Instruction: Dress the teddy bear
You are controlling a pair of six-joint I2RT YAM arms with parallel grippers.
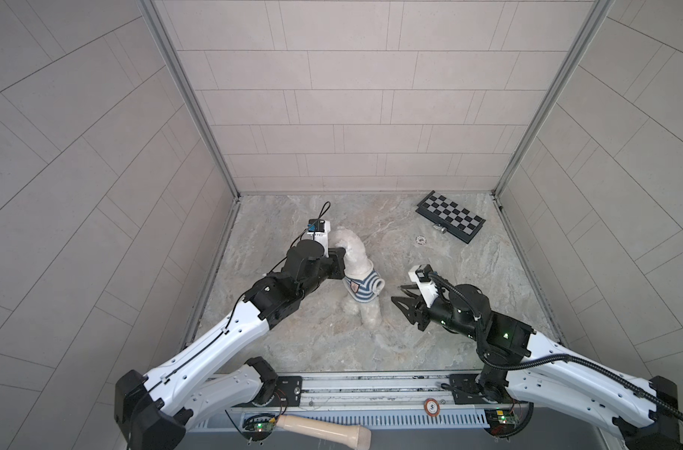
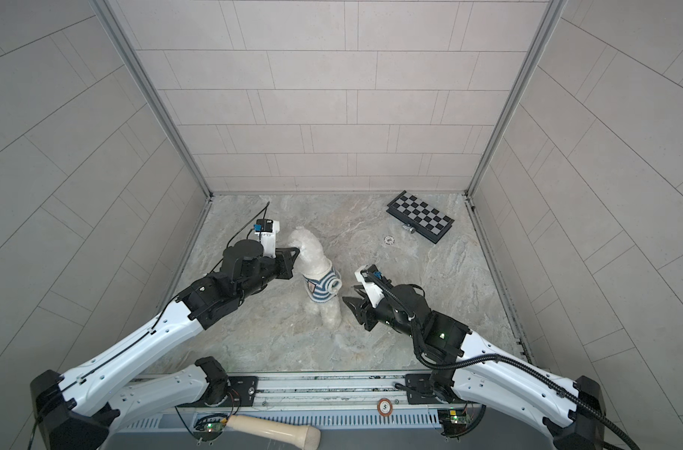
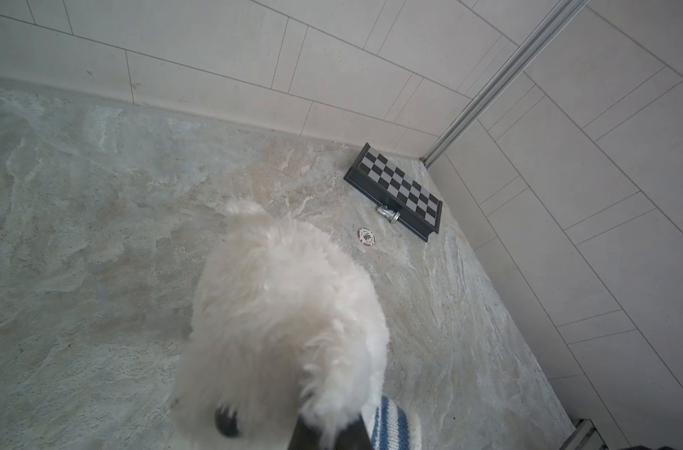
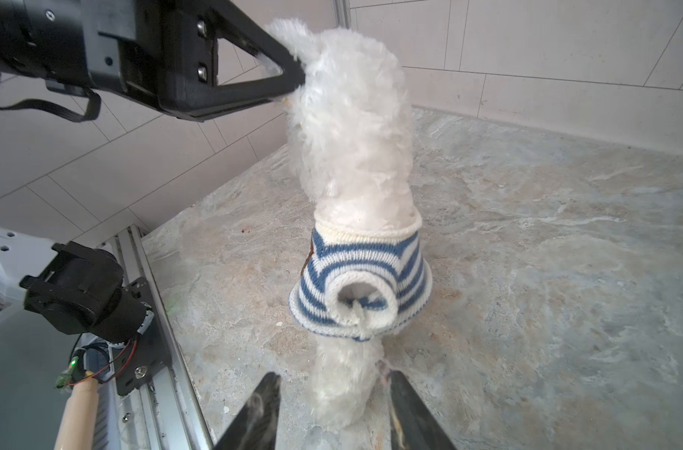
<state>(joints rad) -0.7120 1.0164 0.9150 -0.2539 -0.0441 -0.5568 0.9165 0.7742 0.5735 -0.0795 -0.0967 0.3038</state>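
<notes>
Gripping teddy bear (image 4: 355,136), left claw (image 4: 297,72); right claw (image 4: 334,374) spread.

Teddy bear (image 1: 353,249) upright in the middle of the table (image 1: 312,343) — a gripper on either side.
The shirt (image 1: 361,286) sits around its body, above the legs. The left gripper (image 1: 342,255) meets its head from the left; the right gripper (image 1: 396,293) is just right of the legs. At the back right lies the chessboard (image 1: 451,216), a chess piece (image 1: 442,230) against its near edge, a chip (image 1: 421,240) left of that.
</notes>
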